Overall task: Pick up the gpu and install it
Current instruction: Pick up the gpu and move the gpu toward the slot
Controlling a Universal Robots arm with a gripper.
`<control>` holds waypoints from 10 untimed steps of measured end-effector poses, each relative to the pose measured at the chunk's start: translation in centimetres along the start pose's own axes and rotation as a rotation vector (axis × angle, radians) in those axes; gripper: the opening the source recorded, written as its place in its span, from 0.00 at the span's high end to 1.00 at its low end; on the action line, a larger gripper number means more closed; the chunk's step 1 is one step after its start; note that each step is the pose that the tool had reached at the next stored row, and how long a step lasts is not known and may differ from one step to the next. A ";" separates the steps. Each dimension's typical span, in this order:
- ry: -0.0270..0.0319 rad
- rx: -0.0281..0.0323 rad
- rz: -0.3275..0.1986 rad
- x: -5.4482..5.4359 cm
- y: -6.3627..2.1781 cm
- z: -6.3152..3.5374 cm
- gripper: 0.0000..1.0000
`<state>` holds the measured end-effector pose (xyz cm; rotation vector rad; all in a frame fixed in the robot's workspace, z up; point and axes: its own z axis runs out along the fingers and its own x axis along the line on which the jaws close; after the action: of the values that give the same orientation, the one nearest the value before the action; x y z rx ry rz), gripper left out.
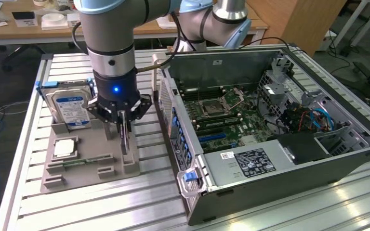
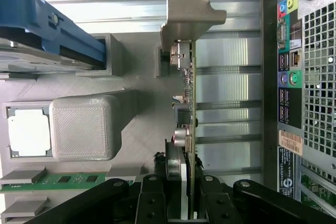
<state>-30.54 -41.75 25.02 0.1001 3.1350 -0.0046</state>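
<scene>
Exterior view: the arm (image 1: 111,43) comes down from the top of the frame in the exterior view's left half. The hand (image 1: 125,126) sits left of centre, over a gray fixture tray (image 1: 88,139) on the slatted metal bench (image 1: 108,207). It is clenched on the gpu (image 1: 125,144), fingers pinching the top edge. The gpu stands on edge, upright, near the tray's side that faces the case, its lower end down at the tray. Cannot tell if it is lifted clear of its slot.

A hard drive (image 1: 70,109) with a blue-white label stands upright at the tray's back, just on the exterior view's left of the hand. A CPU chip (image 1: 65,148) lies flat in the tray below it in the frame. A memory stick (image 1: 81,161) lies in a slot nearer the tray's front. The open computer case (image 1: 339,163) fills the centre and right of the frame, side panel off, motherboard (image 1: 220,113) exposed, just beside the tray.

Wrist view: the gpu (image 2: 190,103) is seen edge-on, a thin green board with small parts along one face. Its silver end bracket (image 2: 188,11) is at the end far from the hand (image 2: 185,205). Black fingers (image 2: 151,205) flank the card on both faces, closed against it.

The tray (image 2: 142,135) lies under and beside the card. The hard drive's blue carrier (image 2: 47,24), the CPU chip (image 2: 29,132) and the memory stick (image 2: 68,180) are all on the same side of the card. On the card's other side are bench slats (image 2: 231,87), then the case's rear panel (image 2: 310,77) with coloured ports and a vent grille.
</scene>
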 end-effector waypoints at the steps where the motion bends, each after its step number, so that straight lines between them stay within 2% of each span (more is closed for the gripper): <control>1: -0.0001 -0.0002 0.000 0.0 0.00 0.00 0.72; 6: 0.0003 0.0000 0.000 0.0 0.00 -0.19 0.72; 10: 0.0001 -0.0003 0.000 0.0 0.00 -0.99 0.72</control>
<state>-30.54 -41.75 26.01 0.1002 3.1350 -0.0041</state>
